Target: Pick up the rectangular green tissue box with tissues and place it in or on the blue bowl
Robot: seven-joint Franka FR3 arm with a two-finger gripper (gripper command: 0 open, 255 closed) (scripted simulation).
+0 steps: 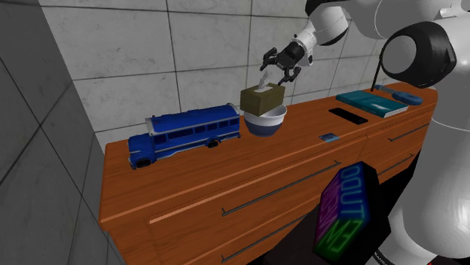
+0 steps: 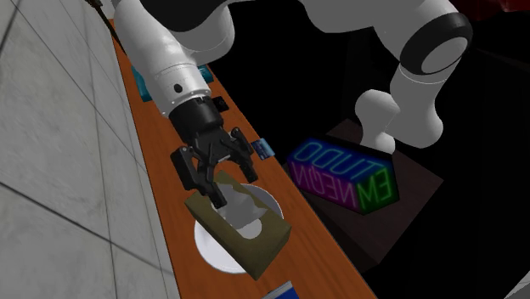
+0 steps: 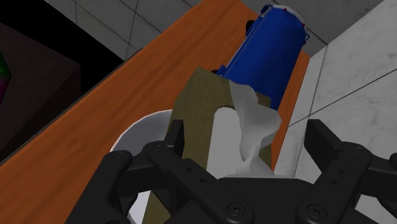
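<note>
The tissue box (image 1: 262,98), a dull olive green with a white tissue (image 1: 263,80) sticking out of its top, sits in the bowl (image 1: 269,122). The bowl looks pale, with a bluish tint in the shoulder view. The box rests a little tilted, with most of its body above the rim. The bowl stands at the far side of the wooden surface (image 1: 226,175), close to the tiled wall. In the shoulder view the blue toy bus (image 1: 188,134) is just to its left.

The gripper (image 1: 276,72) hangs right over the box. Its fingers are spread on either side of the tissue and seem to press on nothing.

By my reading the placing is done, and what remains is to let go cleanly and get clear. The best move is a straight lift along the line of the fingers, keeping them wide. A sideways drift could snag the tissue or nudge the box, which sits high and could tip out of the bowl. Swinging towards the wall or the bus looks risky. The open side is to the shoulder view's right, towards the teal book (image 1: 371,102).
</note>
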